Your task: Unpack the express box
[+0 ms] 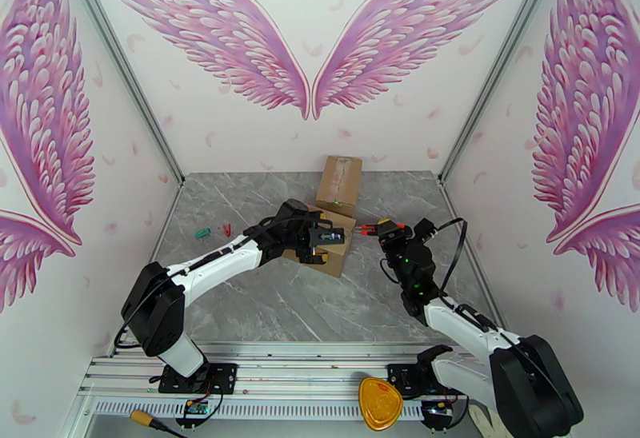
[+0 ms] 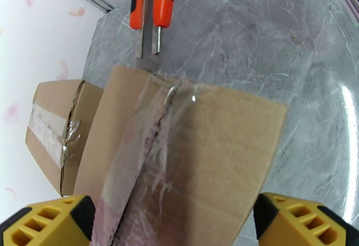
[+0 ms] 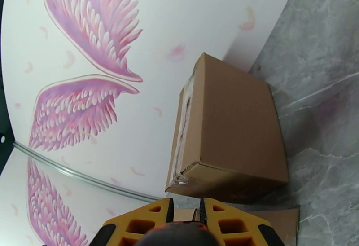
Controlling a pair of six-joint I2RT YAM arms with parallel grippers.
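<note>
Nothing readable is showing: no word, brand, number or sign. The pale strip [image 2: 45,131] on the far cardboard box [image 2: 85,103] is looking blank or too blurred to read, and the taped near box [image 2: 215,152] is carrying no legible print.

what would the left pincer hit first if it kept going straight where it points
Most likely the taped box, sitting between its open fingers; the cutter lies beyond, though depth is unclear.
</note>
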